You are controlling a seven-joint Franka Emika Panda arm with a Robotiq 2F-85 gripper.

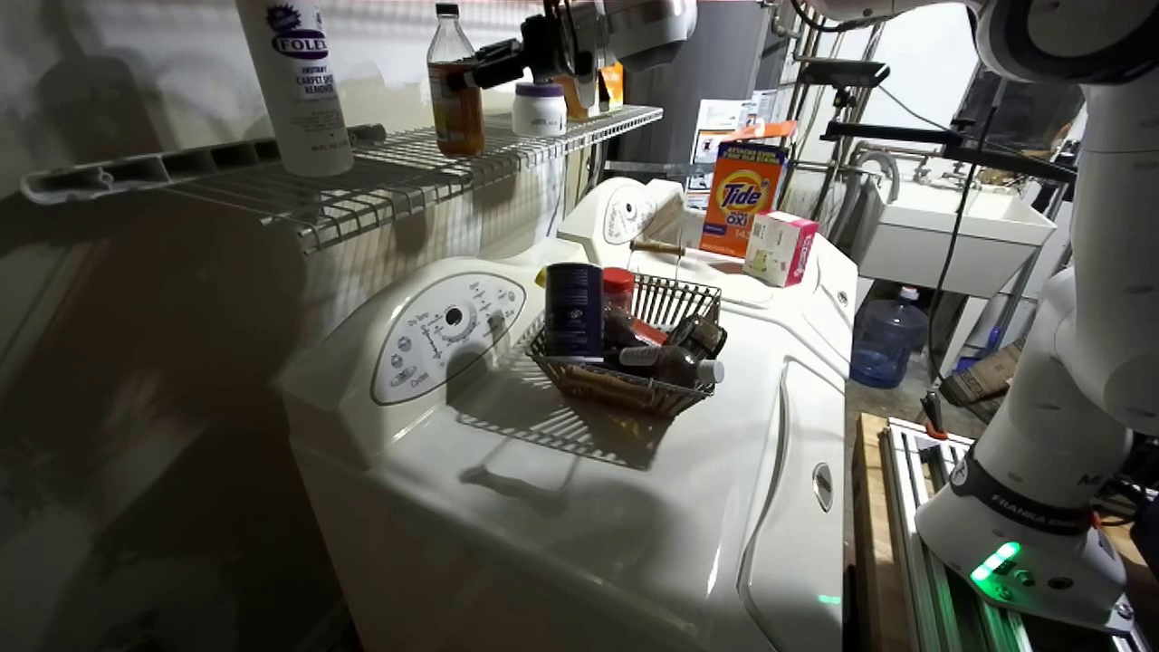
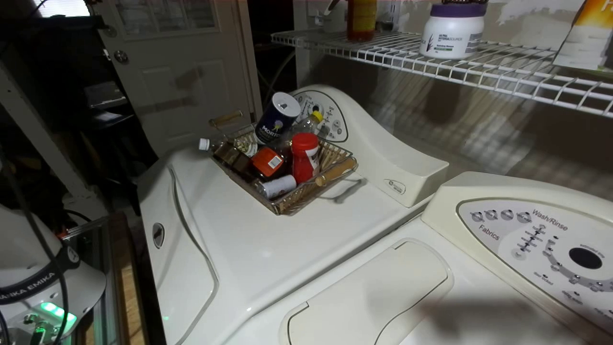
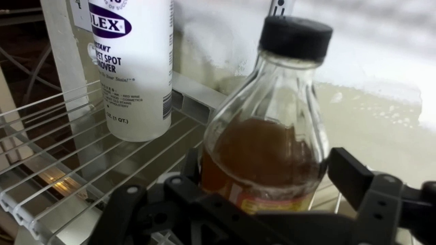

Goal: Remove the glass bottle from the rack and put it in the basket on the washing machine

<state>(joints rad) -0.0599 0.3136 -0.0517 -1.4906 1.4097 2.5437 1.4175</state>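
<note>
A: Where is the glass bottle (image 3: 265, 136)?

B: Upright on the wire rack (image 1: 380, 181), between a tall white bottle (image 3: 136, 78) and a white jar (image 1: 539, 116) with a purple lid (image 1: 540, 90), the jaws around its upper body.

A: Is it gripped?

B: I can't tell. The jaws stand wide enough to take the body, one side at each flank, with little or no gap in the wrist view, but whether they press doesn't show. The base looks set on the rack, not lifted.

A: How do you expect it to handle?

B: Stiff, smooth and heavy for its size: brown liquid (image 3: 262, 153) fills well over half, so expect slosh when it tips. Glass slips easily and breaks if dropped.

A: Best place to hold it?

B: The straight side by the label (image 3: 272, 204), close to the weight. The neck (image 3: 287, 73) tapers, so jaws there probably ride up, and the black cap (image 3: 295, 39) is no handle. The jaws sit just under the shoulder (image 3: 259, 105); a touch lower seems safer.

A: And the basket (image 2: 301, 197) on the washing machine (image 2: 268, 239)?

B: Crowded: a blue tub (image 2: 278, 117) stands in it and a brown bottle (image 1: 665, 364) lies with its top over the rim. I'd judge a firm squeeze, a level carry and a slow set-down best.
</note>
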